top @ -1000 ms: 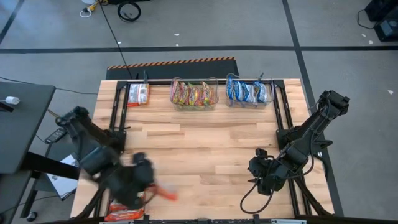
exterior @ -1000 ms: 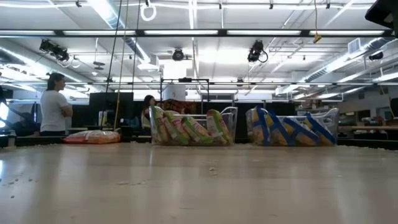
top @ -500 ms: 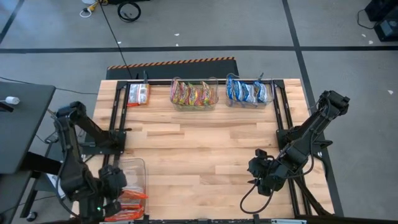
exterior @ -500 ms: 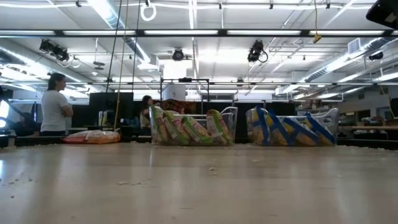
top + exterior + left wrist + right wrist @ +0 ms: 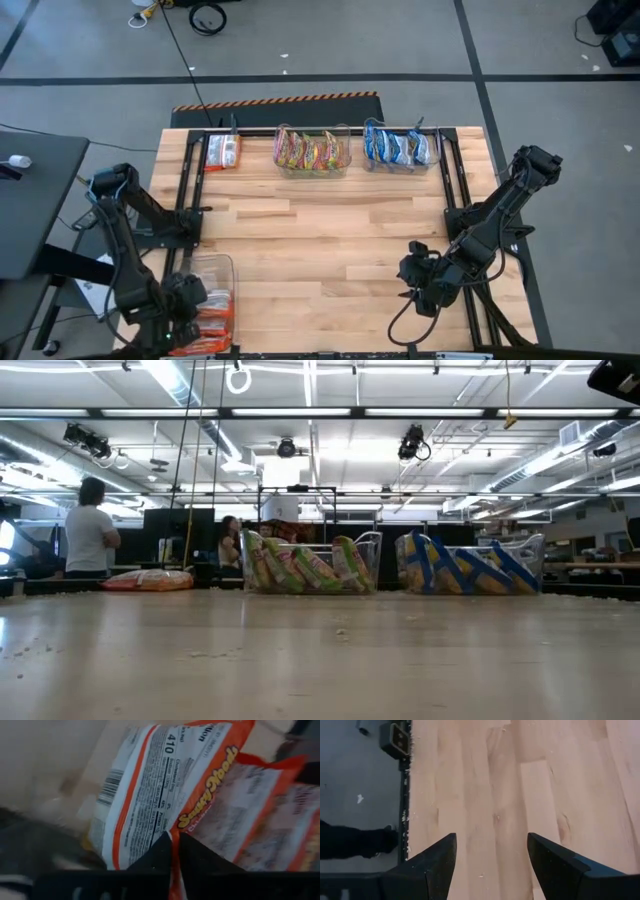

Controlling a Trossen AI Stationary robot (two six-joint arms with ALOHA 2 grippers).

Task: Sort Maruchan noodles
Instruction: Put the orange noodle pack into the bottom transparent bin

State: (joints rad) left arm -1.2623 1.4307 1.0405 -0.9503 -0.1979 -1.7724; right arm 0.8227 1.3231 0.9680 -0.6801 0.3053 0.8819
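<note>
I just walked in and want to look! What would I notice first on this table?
You'd first see the two clear plastic tubs at the table's far edge, one stuffed with yellow-green crinkly noodle packets, one with blue-and-white packets. Then, at the near left corner, the left claw pinches a red-orange and white packet over another clear tub. The right claw waits open above bare wood.

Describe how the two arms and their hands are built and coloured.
Both arms are dark, near-black, jointed in chunky segments. The left arm rises from the table's left edge, the right arm from its right edge, with a black cable looping below its wrist. The right hand has two flat, wedge-shaped black fingers.
</note>
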